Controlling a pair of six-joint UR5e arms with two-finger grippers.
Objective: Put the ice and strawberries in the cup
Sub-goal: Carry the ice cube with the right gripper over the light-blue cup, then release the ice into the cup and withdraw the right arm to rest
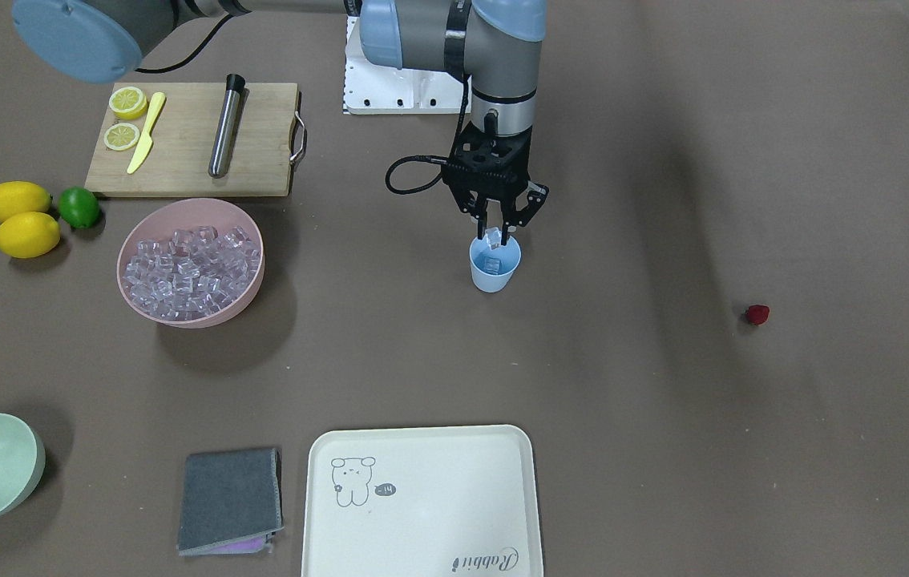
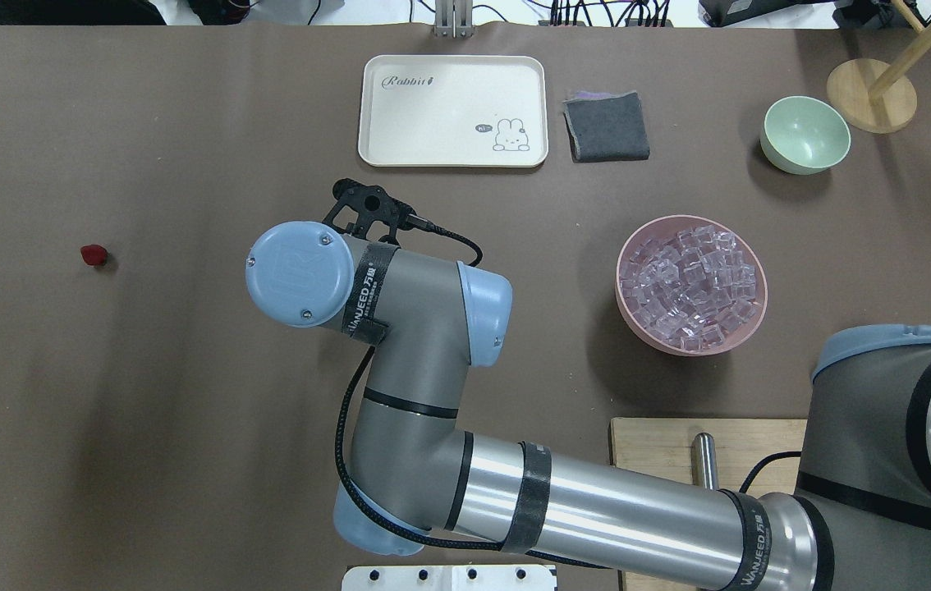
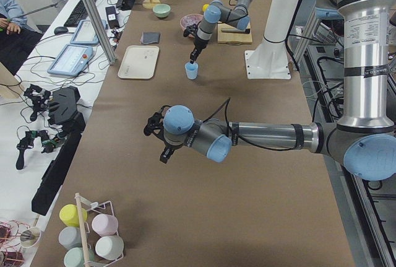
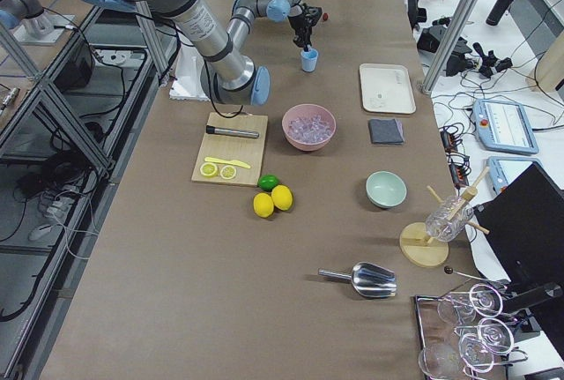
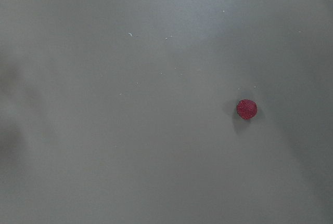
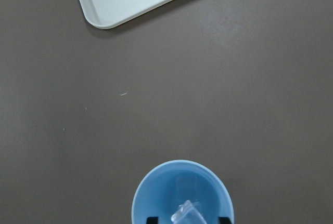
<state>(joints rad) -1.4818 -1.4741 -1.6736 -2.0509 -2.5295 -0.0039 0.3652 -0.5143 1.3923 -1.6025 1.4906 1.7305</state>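
Ice (image 1: 493, 236) — one slick, hard cube pinched flat-faced in my right gripper (image 1: 496, 235) over the cup (image 1: 494, 268) mid-desk; strawberry (image 1: 757, 314) sits apart — left gripper is open.

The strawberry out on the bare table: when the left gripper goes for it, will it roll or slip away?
The strawberry looks small and rounded, lying alone on smooth table, so a glancing finger would probably roll it. Its surface seems matte and textured, so slipping is likely minor. It is tiny, so probably light; centre the grasp.

Grey-and-silver jointed arms — pale blue caps, black cables, black bands — black skeletal right tool (image 1: 496, 231).
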